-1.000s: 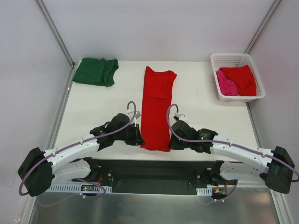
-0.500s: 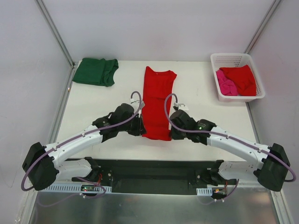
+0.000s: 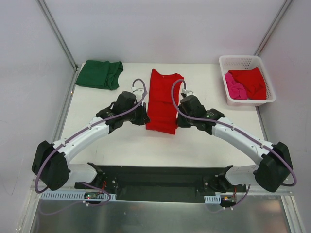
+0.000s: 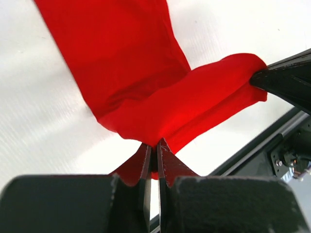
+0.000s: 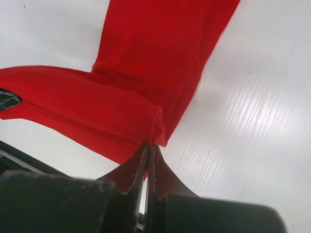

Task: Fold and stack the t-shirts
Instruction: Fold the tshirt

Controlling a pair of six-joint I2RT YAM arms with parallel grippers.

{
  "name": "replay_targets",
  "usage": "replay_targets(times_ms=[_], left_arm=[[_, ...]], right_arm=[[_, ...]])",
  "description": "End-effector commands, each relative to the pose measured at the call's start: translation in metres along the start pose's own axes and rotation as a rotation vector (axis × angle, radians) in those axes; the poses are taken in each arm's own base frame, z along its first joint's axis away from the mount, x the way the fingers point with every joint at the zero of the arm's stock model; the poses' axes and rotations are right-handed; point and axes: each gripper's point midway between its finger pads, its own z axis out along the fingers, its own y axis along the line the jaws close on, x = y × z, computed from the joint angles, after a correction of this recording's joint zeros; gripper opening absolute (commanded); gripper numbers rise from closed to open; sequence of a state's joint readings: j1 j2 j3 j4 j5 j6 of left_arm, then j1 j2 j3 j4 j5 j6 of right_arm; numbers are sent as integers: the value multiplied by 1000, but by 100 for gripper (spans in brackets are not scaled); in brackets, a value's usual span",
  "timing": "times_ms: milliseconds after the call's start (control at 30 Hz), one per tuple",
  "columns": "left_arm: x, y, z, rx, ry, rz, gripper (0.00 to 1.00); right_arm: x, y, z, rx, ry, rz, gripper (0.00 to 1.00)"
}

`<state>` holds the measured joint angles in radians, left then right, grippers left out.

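Your left gripper (image 4: 154, 145) and right gripper (image 5: 148, 148) are each pinched tight on a near hem corner of the long red t-shirt (image 3: 163, 97). The shirt lies lengthwise in the middle of the table (image 3: 160, 148), with its near end lifted and slung between them. It looks light and limp, likely to droop and crease, so grip right at the corners and hold the hem taut.

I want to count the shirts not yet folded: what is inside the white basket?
Inside the basket lie a crumpled red t-shirt and a pink t-shirt. They cover the bottom, so anything beneath them cannot be seen.
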<state>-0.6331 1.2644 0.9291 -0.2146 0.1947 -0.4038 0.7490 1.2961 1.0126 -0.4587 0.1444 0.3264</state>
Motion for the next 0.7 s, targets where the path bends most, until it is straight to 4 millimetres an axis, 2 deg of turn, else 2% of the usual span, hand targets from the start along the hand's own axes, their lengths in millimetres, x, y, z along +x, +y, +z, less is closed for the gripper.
replay_targets(times_ms=[0, 267, 500, 667], left_arm=[[-23, 15, 3, -32, -30, 37, 0], [-31, 33, 30, -53, -2, 46, 0], [-55, 33, 45, -35, -23, 52, 0], [-75, 34, 49, -22, -43, 59, 0]], right_arm=[[-25, -7, 11, 14, -17, -53, 1], [-56, -6, 44, 11, -17, -68, 1], [-78, -16, 56, 22, -25, -52, 1], [-99, -22, 55, 27, -53, -46, 1]])
